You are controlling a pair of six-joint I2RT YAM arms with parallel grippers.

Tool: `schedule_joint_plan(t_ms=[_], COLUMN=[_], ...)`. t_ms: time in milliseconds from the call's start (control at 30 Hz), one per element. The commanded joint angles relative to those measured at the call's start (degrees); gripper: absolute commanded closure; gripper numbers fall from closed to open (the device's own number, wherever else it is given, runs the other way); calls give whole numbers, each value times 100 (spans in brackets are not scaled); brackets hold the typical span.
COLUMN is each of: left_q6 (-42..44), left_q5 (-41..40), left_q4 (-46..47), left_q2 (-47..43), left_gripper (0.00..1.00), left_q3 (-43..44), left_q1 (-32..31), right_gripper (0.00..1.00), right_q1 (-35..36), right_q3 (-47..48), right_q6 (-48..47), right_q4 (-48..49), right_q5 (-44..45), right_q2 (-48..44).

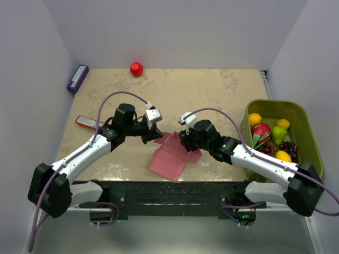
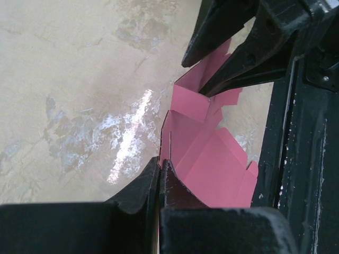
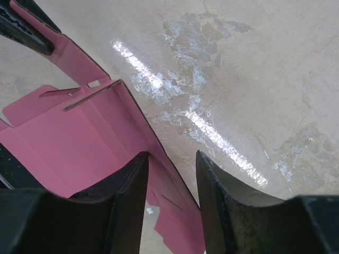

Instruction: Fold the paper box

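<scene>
Between left gripper (image 1: 153, 134) and right gripper (image 1: 184, 141), paper box (image 1: 168, 157)

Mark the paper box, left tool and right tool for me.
paper box (image 1: 167, 161): top view, flat near panel.
left tool (image 2: 160, 165): left wrist view, where its shut fingertips meet.
right tool (image 3: 172, 156): right wrist view, gap between its fingertips.

Pale walls (image 1: 175, 32) closing in on three sides, bare, lilac-tinged. Beige table (image 1: 212, 90) filling space between them (mottled, stone-like blotches). Light bouncing off glossy top, streaking white glare (image 3: 212, 132) across wrist views. Black rail (image 1: 175, 193) running along near edge.
</scene>
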Motion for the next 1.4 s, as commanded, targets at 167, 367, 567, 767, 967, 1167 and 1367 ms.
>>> schedule_joint_plan(t_ms=[167,367,567,767,967,1167,1367], left_q6=[-186,-274,-265,-266,-204,-125,-90], left_q5=[-570,-835,-782,-650,-317,53,176], left_q4=[477,627,697,715,698,627,539], left_q2=[134,433,512,512,504,504,565], left_gripper=[100,100,100,100,100,100,100], left_q3=[122,131,113,96,87,87,113], left_q1=[43,43,43,43,43,43,43], right_gripper=[68,65,66,64,63,57,55], right_q1=[-8,-8,-8,-8,-8,-8,-9], right_q3=[79,79,35,35,9,44,97], right_q6=[51,96,96,60,8,-10,-36], right_q4=[174,156,235,288,393,358,358], right_q5=[361,582,450,397,423,643,775], right_q2=[-1,8,52,228,193,237,228])
